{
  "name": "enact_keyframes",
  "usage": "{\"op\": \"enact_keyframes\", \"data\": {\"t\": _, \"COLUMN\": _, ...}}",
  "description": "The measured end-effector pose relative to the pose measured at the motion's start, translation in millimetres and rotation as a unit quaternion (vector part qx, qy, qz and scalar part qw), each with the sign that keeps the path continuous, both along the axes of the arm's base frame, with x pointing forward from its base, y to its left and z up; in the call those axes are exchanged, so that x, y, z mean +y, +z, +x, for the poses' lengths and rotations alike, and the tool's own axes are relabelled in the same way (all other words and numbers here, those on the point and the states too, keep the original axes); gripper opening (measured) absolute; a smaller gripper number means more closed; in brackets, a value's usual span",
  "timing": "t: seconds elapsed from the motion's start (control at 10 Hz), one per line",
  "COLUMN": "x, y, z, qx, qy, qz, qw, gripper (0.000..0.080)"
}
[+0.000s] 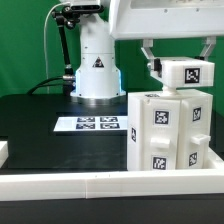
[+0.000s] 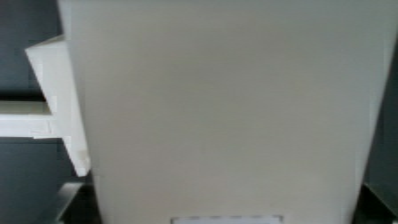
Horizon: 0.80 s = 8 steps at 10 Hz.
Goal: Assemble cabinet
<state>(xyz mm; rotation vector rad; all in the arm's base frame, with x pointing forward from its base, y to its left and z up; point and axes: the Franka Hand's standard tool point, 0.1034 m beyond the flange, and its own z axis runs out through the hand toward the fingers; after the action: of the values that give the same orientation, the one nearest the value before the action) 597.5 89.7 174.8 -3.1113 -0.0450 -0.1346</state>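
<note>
The cabinet (image 1: 168,130) is a large white box with black-and-white tags. It stands upright at the exterior view's right, against the white front rail. My gripper (image 1: 180,60) hangs right above it, its fingers on either side of a small white tagged panel (image 1: 182,73) that it holds just on top of the cabinet. In the wrist view this white panel (image 2: 222,110) fills nearly the whole picture and my fingertips show at the bottom corners. A white edge of the cabinet (image 2: 54,95) shows beside the panel.
The marker board (image 1: 92,124) lies flat on the black table in front of the robot base (image 1: 97,70). A white rail (image 1: 90,184) runs along the table's front edge. A small white piece (image 1: 3,151) shows at the exterior view's left edge.
</note>
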Motion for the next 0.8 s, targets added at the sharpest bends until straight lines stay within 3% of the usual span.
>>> {"op": "enact_keyframes", "data": {"t": 0.8, "x": -0.9, "y": -1.7, "z": -8.6, "qx": -0.009, "qy": 0.002, "qz": 0.001, "qw": 1.000, "gripper": 0.0563}}
